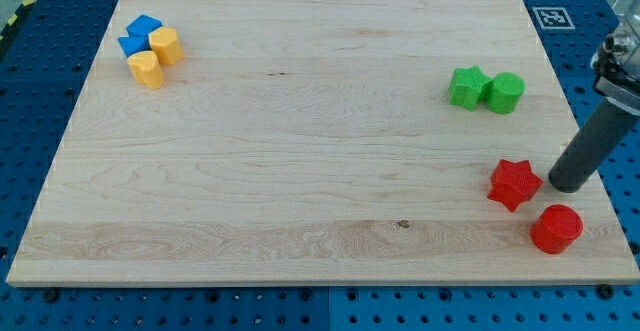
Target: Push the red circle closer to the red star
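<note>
The red circle (556,228) lies near the board's bottom right corner. The red star (514,183) sits just up and to the left of it, a small gap between them. My tip (568,184) rests on the board right of the red star and above the red circle, close to both, touching neither as far as I can tell. The dark rod rises from it toward the view's upper right.
A green star (466,86) and a green circle (505,92) touch at the right. Two blue blocks (140,35) and two yellow blocks (156,58) cluster at the top left. The board's right edge (585,141) is close to my tip.
</note>
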Tool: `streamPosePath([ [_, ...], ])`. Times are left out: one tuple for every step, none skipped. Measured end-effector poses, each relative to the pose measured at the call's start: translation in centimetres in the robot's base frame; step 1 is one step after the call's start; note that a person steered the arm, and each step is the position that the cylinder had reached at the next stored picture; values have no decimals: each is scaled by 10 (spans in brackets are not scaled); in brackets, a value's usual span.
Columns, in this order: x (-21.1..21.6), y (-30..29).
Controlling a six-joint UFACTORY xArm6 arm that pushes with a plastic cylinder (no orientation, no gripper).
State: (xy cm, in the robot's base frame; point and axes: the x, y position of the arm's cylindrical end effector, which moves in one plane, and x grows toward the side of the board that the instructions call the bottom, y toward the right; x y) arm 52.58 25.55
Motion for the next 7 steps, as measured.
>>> streamPosePath([
  [-3, 13],
  [7, 29],
  [38, 29],
  [49, 29],
  [51, 29],
  [66, 17],
  [79, 5],
])
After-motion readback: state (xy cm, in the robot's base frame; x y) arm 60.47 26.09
